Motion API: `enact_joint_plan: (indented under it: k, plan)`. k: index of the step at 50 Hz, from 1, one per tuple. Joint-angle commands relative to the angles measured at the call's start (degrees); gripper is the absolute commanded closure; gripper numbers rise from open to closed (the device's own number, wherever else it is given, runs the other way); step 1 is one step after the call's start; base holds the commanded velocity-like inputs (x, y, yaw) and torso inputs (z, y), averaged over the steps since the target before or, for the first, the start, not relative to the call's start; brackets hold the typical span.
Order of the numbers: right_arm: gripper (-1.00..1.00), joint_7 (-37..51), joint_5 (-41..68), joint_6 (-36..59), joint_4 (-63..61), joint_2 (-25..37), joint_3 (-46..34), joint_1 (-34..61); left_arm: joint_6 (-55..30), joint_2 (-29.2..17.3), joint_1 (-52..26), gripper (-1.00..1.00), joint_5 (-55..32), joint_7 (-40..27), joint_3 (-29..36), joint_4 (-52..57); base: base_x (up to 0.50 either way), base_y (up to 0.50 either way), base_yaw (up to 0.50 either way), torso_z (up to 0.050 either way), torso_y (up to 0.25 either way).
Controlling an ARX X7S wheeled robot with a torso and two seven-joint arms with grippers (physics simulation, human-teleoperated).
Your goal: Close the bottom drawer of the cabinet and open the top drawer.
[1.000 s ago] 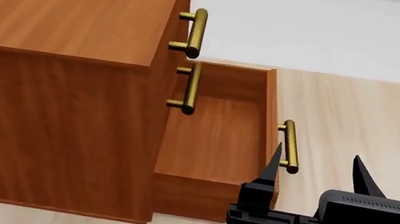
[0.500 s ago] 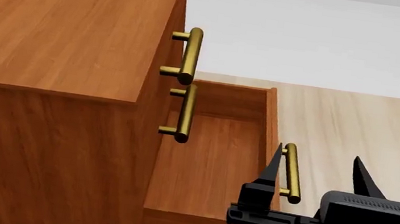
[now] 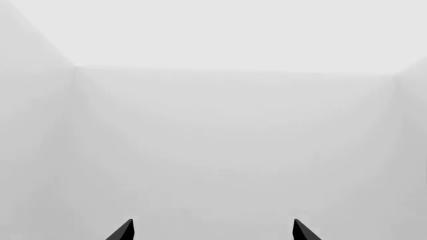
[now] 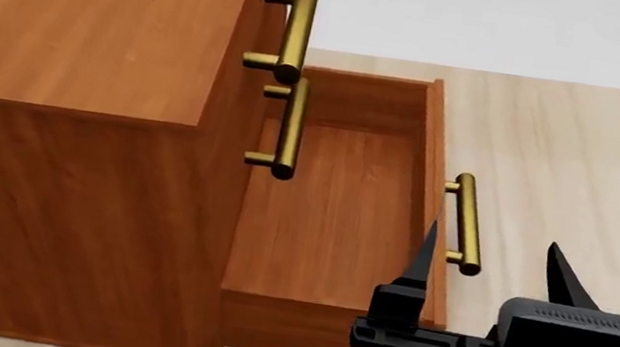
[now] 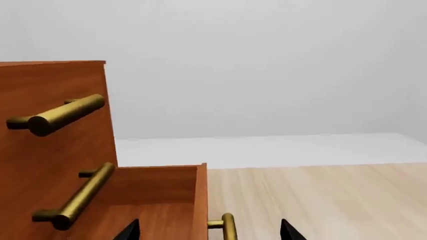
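In the left wrist view we are seeing only blank wall past our spread left gripper [image 3: 212,231]. From the head, the bottom drawer [image 4: 334,221] of the cabinet [image 4: 81,110] is hanging fully out, and the top drawer [image 4: 269,9] is sitting shut; neither step is done. Our right gripper [image 4: 495,258] is gaping, empty, by the bottom handle [image 4: 467,221]. Its wrist view is showing that handle [image 5: 229,227] between its tips.

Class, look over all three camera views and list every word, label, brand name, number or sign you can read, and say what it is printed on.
None: no text, number or sign can be read in any view.
The cabinet shows only plain wood grain.
The open bottom drawer and its brass handle carry no markings.
The right gripper is plain black.
The left wrist view shows only blank pale surfaces.
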Motion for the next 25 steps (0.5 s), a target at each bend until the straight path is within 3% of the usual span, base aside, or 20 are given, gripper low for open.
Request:
enact_joint_plan:
  k: [1,19,25]
  plan:
    - [-1.00,0.2,0.4,-0.1,-0.1,0.2,0.0,-0.1,-0.3,-0.7,-0.5,-1.00,-1.0,-1.1,0.4,0.1,0.00,0.00,0.00,0.000,-0.195]
    - [-1.00,0.6,0.9,0.0,-0.1,0.5,-0.2,0.4,0.4,-1.8,-1.0,-1.00,-2.3,-2.6,1.1,-0.2,0.00,0.00,0.00,0.000,-0.195]
    - [-1.00,0.7,1.2,-0.1,0.0,0.6,-0.2,0.6,0.8,-2.1,-1.1,-1.00,-2.9,-3.0,1.2,-0.5,0.00,0.00,0.00,0.000,-0.020]
